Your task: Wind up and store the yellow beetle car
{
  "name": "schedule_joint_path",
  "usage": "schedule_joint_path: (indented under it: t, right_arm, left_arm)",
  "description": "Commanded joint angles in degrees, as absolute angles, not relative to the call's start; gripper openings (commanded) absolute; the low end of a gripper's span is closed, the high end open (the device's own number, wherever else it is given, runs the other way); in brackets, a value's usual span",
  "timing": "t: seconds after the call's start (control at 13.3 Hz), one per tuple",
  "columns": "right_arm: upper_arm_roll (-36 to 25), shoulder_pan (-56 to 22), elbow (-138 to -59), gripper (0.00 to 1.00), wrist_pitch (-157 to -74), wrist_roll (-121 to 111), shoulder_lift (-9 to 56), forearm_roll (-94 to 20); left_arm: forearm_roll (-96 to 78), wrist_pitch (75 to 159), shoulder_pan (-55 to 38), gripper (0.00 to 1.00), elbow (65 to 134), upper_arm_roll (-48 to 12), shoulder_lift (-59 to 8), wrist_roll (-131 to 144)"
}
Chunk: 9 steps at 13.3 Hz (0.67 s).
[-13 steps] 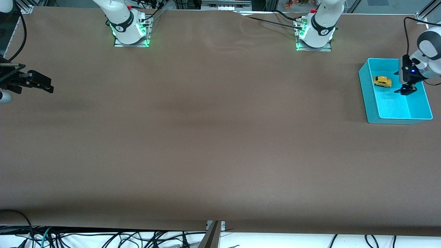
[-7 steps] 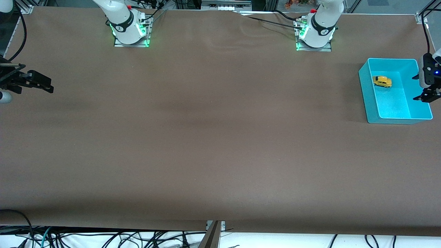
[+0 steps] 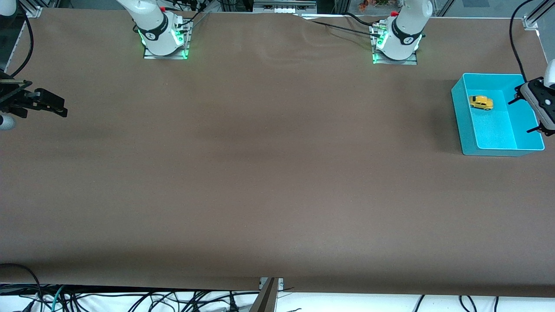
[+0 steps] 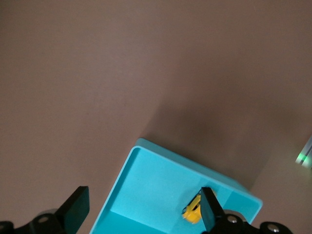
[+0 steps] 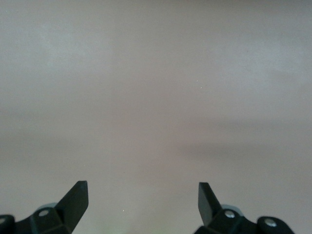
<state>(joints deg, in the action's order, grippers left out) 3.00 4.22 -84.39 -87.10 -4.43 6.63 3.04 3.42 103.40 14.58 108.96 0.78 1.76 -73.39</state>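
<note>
The yellow beetle car [image 3: 480,102] lies in the teal bin [image 3: 459,113], at the bin's end farther from the front camera. My left gripper [image 3: 521,116] is open and empty, up in the air over the bin's wall at the left arm's end of the table. In the left wrist view its gripper [image 4: 144,210] is open above the bin [image 4: 146,190], and the car [image 4: 193,211] shows beside one fingertip [image 4: 210,210]. My right gripper [image 3: 58,107] is open and empty over bare table at the right arm's end; the right wrist view [image 5: 143,202] shows only table.
The brown table [image 3: 269,164] carries nothing else. The arm bases [image 3: 164,39] stand along the edge farthest from the front camera. Cables hang below the near edge.
My left gripper has moved from over the bin's inside out toward the left arm's end of the table and has turned. The car and the right arm have not moved.
</note>
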Motion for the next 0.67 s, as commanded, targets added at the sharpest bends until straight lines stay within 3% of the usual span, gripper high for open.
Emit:
schedule_joint_path:
  t: [0.0,0.6]
  right_arm:
    - [3.08,4.31,-84.64,1.00,-87.19,-3.69,6.15,2.29]
    - [3.08,4.31,-84.64,1.00,-87.19,-3.69,6.15,2.29]
  left_arm:
    - [1.32,97.67,10.56,1.00,105.13,0.54,2.02,-54.57]
    - [0.88,93.08,3.09,1.00,99.67,-3.52,1.85,-12.97]
